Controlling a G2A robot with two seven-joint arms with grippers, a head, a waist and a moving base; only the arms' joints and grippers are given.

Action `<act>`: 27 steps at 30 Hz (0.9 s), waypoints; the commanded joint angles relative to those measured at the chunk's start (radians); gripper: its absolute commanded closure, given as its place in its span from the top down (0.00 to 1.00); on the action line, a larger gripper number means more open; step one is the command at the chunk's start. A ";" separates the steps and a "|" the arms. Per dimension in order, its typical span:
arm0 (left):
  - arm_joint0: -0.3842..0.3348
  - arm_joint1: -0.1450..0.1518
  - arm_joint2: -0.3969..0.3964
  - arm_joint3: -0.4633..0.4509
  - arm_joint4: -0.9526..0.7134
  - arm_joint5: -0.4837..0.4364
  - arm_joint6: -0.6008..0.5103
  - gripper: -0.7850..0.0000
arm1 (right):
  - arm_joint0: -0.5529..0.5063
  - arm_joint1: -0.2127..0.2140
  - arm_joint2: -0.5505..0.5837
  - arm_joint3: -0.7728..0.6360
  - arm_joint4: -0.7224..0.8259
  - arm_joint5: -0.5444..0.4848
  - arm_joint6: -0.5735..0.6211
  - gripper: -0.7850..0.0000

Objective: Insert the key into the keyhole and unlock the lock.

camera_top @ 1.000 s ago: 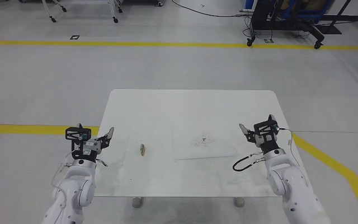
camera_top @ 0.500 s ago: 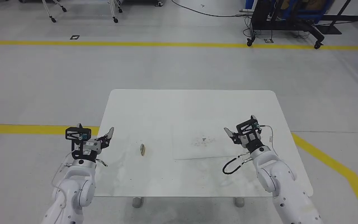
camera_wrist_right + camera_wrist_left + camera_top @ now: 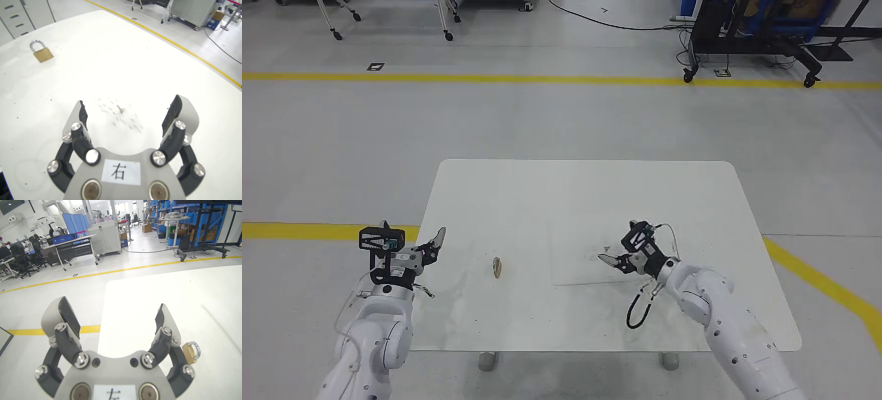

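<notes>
Right pincer (image 3: pixel 129 101) moved nearer key (image 3: pixel 120 109), jaws apart

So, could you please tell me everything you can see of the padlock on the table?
The padlock has a small, squarish brass-coloured body and a silvery metal shackle, which looks closed. It appears to stand upright on its base, shackle up, on the white table, toward the left arm's side. Only the table touches it. The left gripper sits close by but apart from it, with open jaws. Its keyhole cannot be made out.
</notes>
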 commanded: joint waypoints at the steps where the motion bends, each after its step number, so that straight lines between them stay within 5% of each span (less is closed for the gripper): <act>1: 0.000 0.000 0.000 0.000 0.000 0.000 0.000 1.00 | 0.027 0.002 -0.008 0.042 -0.023 -0.062 -0.034 0.91; 7: 0.000 0.000 0.000 0.000 0.000 0.000 0.000 1.00 | 0.107 0.011 -0.030 0.151 -0.132 -0.171 -0.105 0.49; 14: 0.000 0.000 0.000 0.000 0.000 0.000 0.000 1.00 | 0.178 0.020 -0.066 0.241 -0.280 -0.235 -0.212 0.55; 16: 0.000 0.000 0.000 0.000 0.000 0.000 0.000 1.00 | 0.201 0.019 -0.081 0.271 -0.299 -0.240 -0.217 0.67; 22: 0.000 0.000 0.000 0.000 0.000 0.000 0.000 1.00 | 0.245 0.013 -0.126 0.338 -0.319 -0.257 -0.264 0.59; 27: 0.000 0.000 0.000 0.000 0.000 0.000 0.000 1.00 | 0.274 0.007 -0.158 0.373 -0.334 -0.254 -0.284 0.43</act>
